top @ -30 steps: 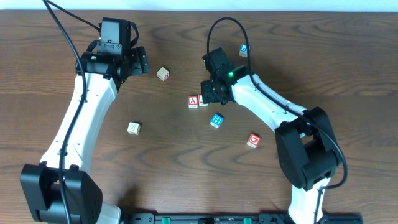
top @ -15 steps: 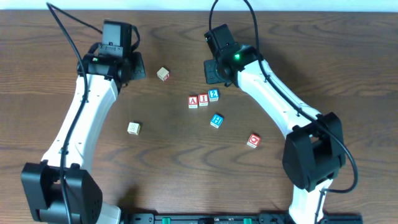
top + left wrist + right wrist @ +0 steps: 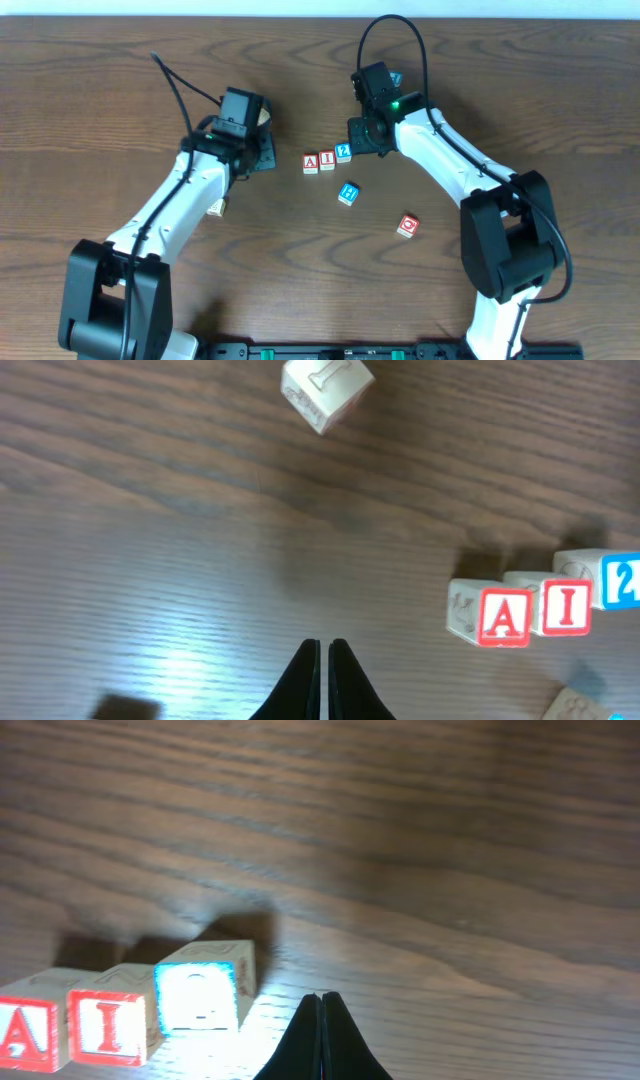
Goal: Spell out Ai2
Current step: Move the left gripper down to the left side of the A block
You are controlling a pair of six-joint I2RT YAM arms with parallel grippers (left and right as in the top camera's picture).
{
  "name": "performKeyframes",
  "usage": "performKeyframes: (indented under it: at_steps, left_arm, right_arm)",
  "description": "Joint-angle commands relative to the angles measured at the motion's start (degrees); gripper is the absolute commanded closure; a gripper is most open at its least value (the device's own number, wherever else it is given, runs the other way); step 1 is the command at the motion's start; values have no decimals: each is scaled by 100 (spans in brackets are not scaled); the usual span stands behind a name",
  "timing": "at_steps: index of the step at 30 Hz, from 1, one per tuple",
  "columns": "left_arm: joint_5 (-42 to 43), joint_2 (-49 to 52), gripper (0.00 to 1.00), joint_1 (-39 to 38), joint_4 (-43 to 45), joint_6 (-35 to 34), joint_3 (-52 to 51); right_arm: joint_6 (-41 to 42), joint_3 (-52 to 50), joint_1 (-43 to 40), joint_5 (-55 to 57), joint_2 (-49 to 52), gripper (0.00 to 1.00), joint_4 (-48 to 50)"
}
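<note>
A block [image 3: 495,616], I block [image 3: 565,607] and 2 block [image 3: 622,582] are sitting touching to spell Ai2; left end effector [image 3: 323,652] and right end effector [image 3: 320,1004] are hovering clenched, empty.

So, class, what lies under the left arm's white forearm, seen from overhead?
A pale wooden cube pokes out at its edge; the rest of the cube and the brown table beneath are hidden.

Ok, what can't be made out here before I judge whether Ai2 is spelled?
Overhead: far blue block mostly behind the right arm; character unreadable.
Overhead: beige block partly under the left arm; face too small to read.
Right wrist: row's blue block washed out by glare; digit unreadable there.
Left wrist: the same block is cut off by the right edge.
</note>
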Motion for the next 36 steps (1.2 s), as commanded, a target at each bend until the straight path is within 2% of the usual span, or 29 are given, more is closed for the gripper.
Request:
performKeyframes:
  at_steps: [1,10,20,36]
  left_arm:
    - [-85,129,94,-44,212,-542,-247]
    - [216,664,94,-323,654,-680,-286]
    - [212,916,94,-393,782,-1220,-286]
    - [212,933,94,-391,857,-1231,-286]
  right_arm:
    - [-87,-68,-7,-127,-66,99,44]
    - [-173,-70,-13,-343,120,99,140]
    - [-190,-70,-17,-730,376,99,114]
    - [-190,-70,7,-1187,533,99,94]
